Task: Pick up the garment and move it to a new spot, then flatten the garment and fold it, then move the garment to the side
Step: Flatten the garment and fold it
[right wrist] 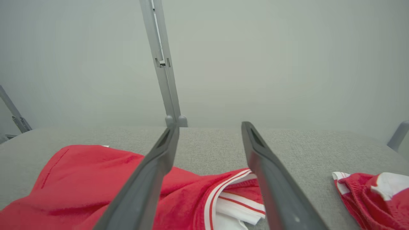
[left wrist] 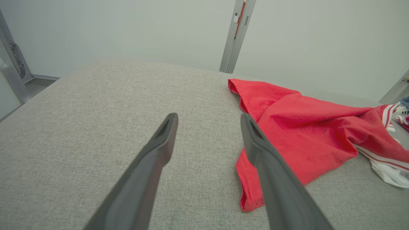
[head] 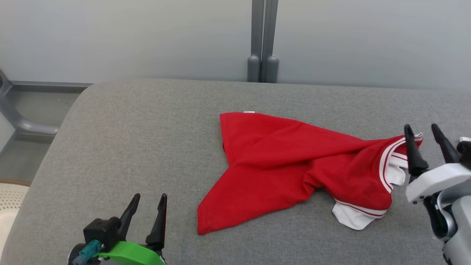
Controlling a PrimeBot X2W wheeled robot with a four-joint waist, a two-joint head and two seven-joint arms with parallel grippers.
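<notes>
A red garment (head: 287,162) with white striped trim lies crumpled on the grey cushioned surface (head: 147,140), spreading from the middle toward the right. My right gripper (head: 421,128) stands open at the garment's trimmed right end, with nothing between its fingers. The right wrist view has those open fingers (right wrist: 210,126) above the red cloth (right wrist: 80,179) and its white trim. At the near left my left gripper (head: 150,197) is open and empty, apart from the garment. In the left wrist view its fingers (left wrist: 208,116) point past the garment's (left wrist: 303,127) near left corner.
Another red and white cloth (right wrist: 367,188) lies further right on the surface. A grey post (head: 263,40) stands against the pale wall behind. Left of the cushion's rounded edge are a grey metal frame (head: 22,123) and a cream perforated object (head: 9,198).
</notes>
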